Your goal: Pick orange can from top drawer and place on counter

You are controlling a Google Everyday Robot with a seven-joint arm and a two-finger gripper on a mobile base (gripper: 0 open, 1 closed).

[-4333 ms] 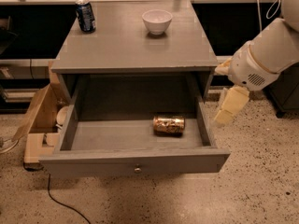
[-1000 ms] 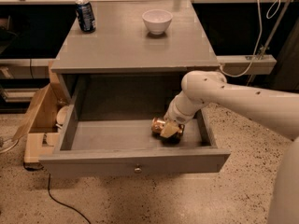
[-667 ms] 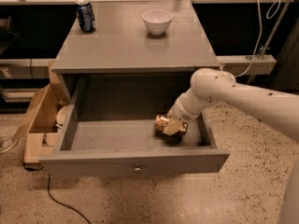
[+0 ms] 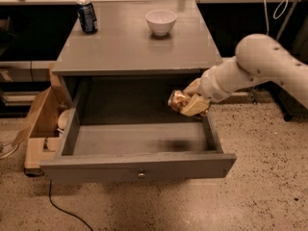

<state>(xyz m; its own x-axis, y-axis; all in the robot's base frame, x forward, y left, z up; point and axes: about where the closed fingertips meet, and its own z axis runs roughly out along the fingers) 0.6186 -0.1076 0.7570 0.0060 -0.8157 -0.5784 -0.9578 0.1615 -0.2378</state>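
The top drawer (image 4: 137, 166) stands pulled out, its floor bare. My gripper (image 4: 191, 102) is shut on the orange can (image 4: 178, 99) and holds it in the air above the drawer's right rear part, just below the counter's front edge. The can lies on its side, its left end sticking out of the fingers. The counter (image 4: 134, 42) is the grey cabinet top behind and above the gripper. My white arm (image 4: 260, 64) comes in from the right.
A dark blue can (image 4: 87, 16) stands at the counter's back left. A white bowl (image 4: 161, 21) sits at the back middle. An open cardboard box (image 4: 41, 124) lies on the floor left of the cabinet. A cable (image 4: 57, 203) runs across the speckled floor.
The gripper has lifted the orange can off the drawer floor and raised it up and to the right, near the counter's edge.
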